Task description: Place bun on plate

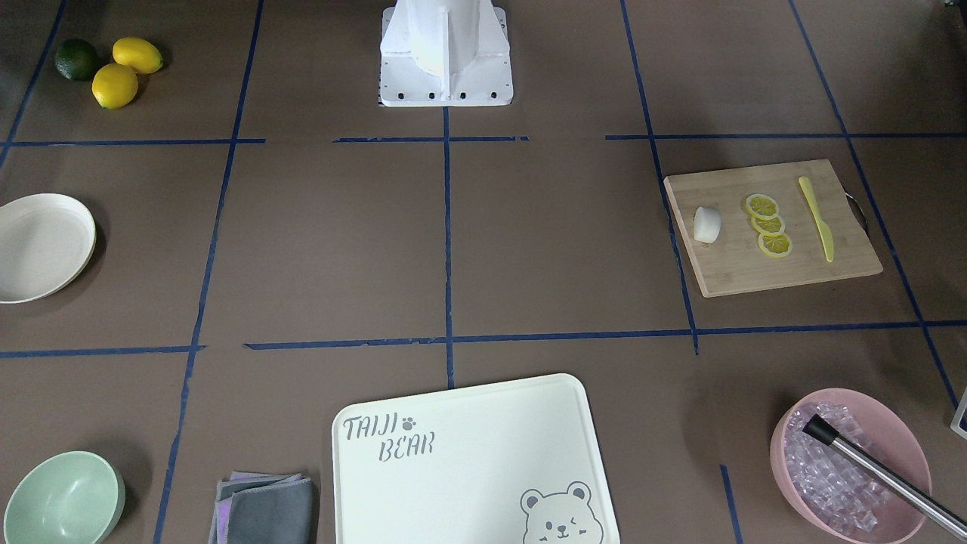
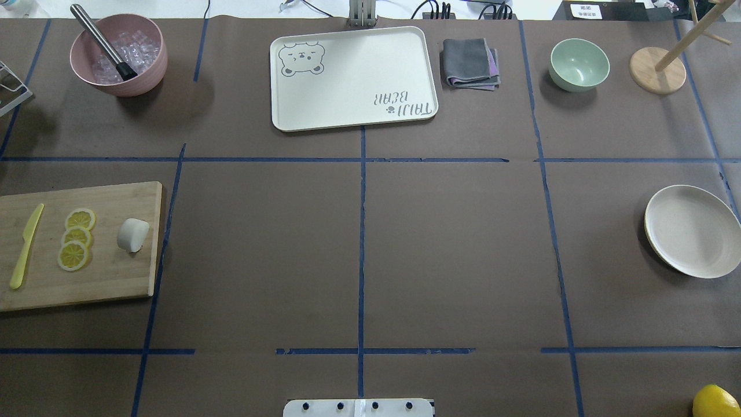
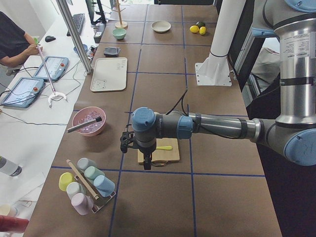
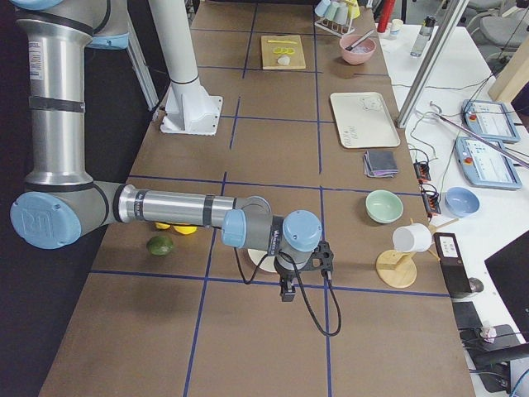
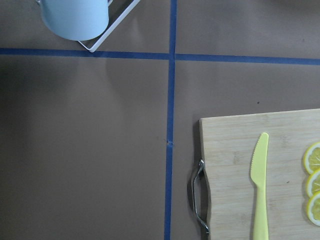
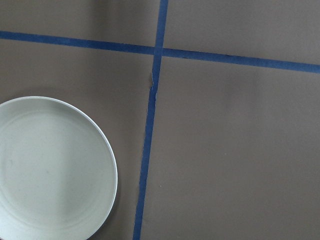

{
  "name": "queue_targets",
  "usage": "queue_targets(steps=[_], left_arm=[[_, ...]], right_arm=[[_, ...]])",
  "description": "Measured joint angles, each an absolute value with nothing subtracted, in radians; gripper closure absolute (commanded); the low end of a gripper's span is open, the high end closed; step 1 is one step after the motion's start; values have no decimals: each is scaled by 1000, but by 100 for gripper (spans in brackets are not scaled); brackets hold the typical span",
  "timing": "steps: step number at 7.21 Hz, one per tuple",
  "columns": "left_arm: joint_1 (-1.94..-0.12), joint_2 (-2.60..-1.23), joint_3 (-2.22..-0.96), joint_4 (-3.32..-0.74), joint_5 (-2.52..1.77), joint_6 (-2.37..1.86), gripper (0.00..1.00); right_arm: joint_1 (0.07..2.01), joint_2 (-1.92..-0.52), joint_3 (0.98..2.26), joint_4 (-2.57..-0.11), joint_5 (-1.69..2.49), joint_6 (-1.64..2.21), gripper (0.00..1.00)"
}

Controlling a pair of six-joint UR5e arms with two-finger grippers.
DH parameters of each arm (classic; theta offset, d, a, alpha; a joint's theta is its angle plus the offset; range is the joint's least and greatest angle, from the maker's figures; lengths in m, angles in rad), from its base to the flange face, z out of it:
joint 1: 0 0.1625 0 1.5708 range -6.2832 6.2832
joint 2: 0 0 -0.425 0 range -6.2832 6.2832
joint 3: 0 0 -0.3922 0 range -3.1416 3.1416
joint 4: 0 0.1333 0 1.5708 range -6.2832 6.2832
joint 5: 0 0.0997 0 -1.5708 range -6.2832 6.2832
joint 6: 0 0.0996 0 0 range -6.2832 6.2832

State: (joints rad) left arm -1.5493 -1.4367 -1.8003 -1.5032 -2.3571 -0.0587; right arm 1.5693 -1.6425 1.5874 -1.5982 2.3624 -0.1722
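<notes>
Overhead exterior shows one bun [image 2: 132, 234] on one cutting board [image 2: 110, 278], beside three lemon slices [image 2: 77, 236] and one knife [image 2: 26, 246]. One plate [image 2: 692, 231] lies well apart. The left gripper [image 3: 146, 164] and right gripper [image 4: 286, 291] are spread.

Plate [image 1: 45, 245] cropped at right edge; lemon [image 2: 716, 401] cropped at corner.

The worktop carries one bun [image 1: 707, 224], one plate [image 1: 41, 245], three lemon slices [image 1: 767, 224], two lemons [image 1: 115, 85], one lime [image 1: 75, 59], one green bowl [image 1: 64, 499], one pink bowl [image 2: 147, 78], one tray [image 1: 468, 453], one cutting board [image 1: 733, 264] and one knife [image 1: 817, 219].
</notes>
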Motion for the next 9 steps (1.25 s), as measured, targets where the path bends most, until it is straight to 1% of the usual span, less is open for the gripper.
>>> queue_targets(steps=[2, 9], left_arm=[[-1546, -1433, -1810, -1512, -2348, -56, 0], [-1538, -1406, -1815, -1551, -2348, -57, 0]], right_arm=[[1569, -1652, 1581, -1563, 2362, -166, 0], [1569, -1655, 1569, -1555, 2365, -166, 0]])
